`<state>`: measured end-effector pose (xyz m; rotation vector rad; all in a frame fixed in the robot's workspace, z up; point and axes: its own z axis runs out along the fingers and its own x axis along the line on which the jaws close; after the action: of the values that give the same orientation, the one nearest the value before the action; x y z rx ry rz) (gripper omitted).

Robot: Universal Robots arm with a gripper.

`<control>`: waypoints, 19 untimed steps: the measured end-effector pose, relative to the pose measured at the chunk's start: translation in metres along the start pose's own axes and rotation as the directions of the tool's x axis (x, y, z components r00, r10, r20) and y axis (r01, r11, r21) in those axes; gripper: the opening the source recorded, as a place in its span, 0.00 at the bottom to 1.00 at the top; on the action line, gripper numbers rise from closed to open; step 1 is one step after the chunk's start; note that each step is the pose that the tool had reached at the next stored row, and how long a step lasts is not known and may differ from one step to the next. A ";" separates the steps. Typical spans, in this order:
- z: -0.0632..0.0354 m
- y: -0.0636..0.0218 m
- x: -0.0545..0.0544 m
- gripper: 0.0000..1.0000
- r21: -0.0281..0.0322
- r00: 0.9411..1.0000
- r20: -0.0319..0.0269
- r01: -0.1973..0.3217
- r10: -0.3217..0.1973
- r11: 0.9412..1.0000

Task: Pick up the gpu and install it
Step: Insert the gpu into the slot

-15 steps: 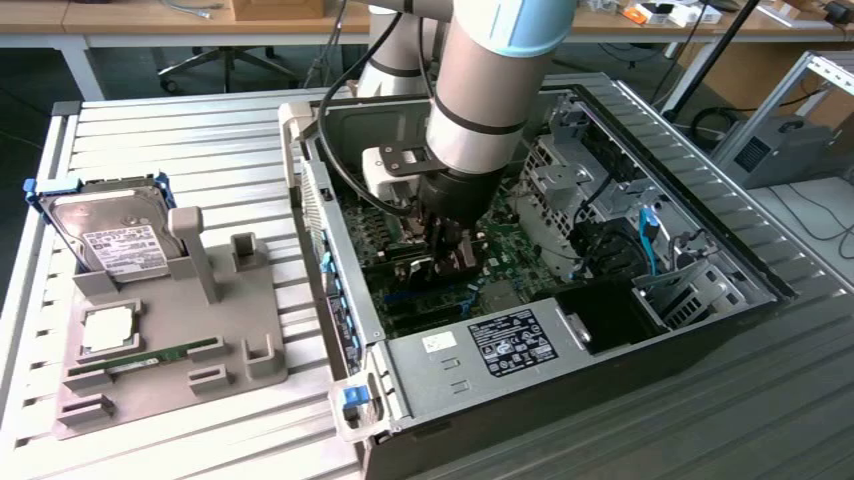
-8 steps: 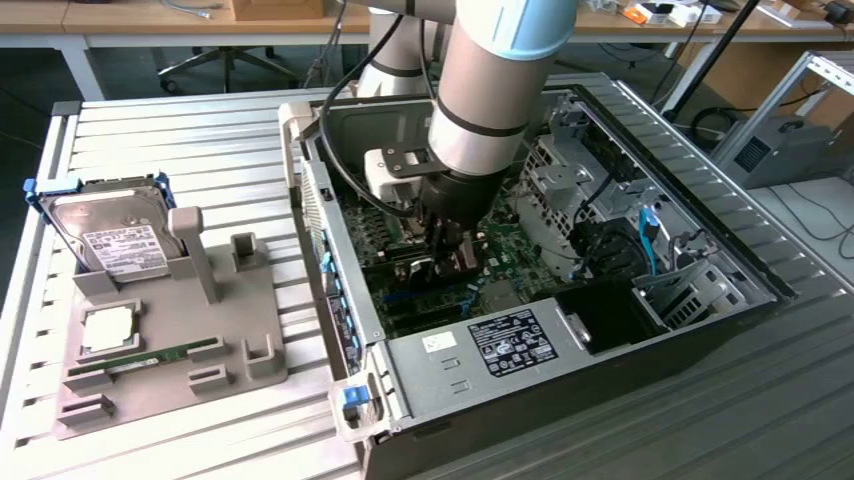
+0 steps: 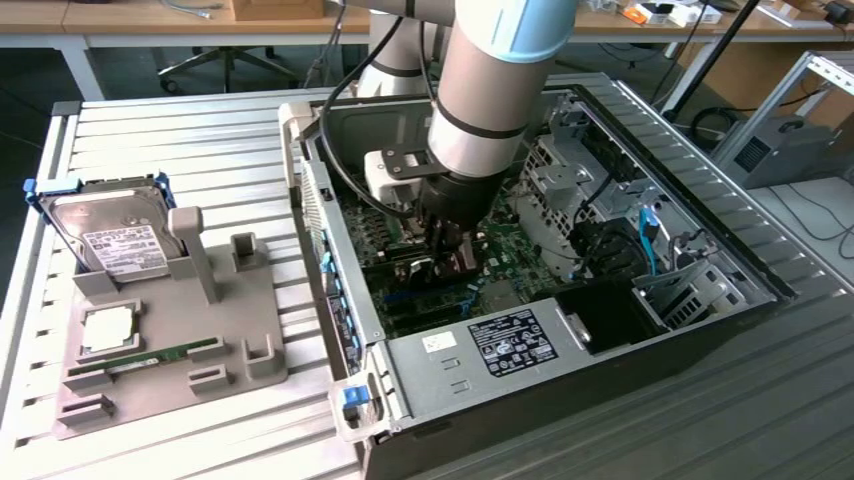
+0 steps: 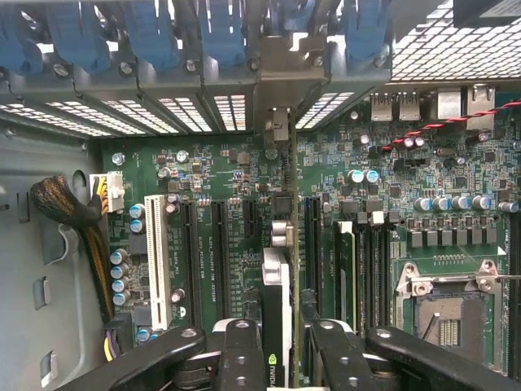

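Observation:
My gripper (image 3: 445, 250) reaches down into the open computer case (image 3: 747, 270) and is shut on the gpu (image 3: 424, 268). In the wrist view the gpu (image 4: 277, 293) shows edge-on, a thin card with a white-and-black edge, held between the two black fingers (image 4: 242, 350). It stands upright over the green motherboard (image 4: 220, 171), between long black slots (image 4: 218, 261). Its silvery bracket (image 4: 279, 73) lies against the rear slot openings. I cannot tell whether its edge sits in a slot.
A grey fixture tray (image 3: 254, 330) on the exterior view's left holds a hard drive (image 3: 114, 240), a processor (image 3: 107, 328) and a green memory stick (image 3: 147, 358). Inside the case are the power supply (image 3: 494, 350), a drive cage (image 3: 687, 290) and a braided cable bundle (image 4: 65, 204).

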<state>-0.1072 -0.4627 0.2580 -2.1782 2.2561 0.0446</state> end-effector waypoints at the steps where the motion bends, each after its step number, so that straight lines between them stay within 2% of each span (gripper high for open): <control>1: -0.0009 0.0000 0.000 0.28 0.000 1.000 0.000 0.000 0.000 1.000; 5: -0.0062 0.0001 0.000 0.28 0.000 1.000 0.000 0.000 0.000 1.000; 9: -0.0047 0.0002 0.000 0.28 0.000 1.000 0.001 0.000 0.000 1.000; 11: -0.0045 0.0003 0.000 0.28 0.000 1.000 0.005 0.000 0.000 1.000; 15: -0.0044 0.0004 0.000 0.28 0.000 1.000 0.005 0.000 0.000 1.000; 16: -0.0045 0.0004 0.000 0.28 0.000 1.000 0.007 0.000 0.000 1.000; 18: -0.0044 0.0004 0.000 0.28 -0.001 1.000 0.017 0.000 0.000 1.000; 19: -0.0044 0.0004 0.000 0.28 -0.001 1.000 0.019 0.000 0.000 1.000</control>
<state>-0.1075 -0.4627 0.2624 -2.1688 2.2460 0.0658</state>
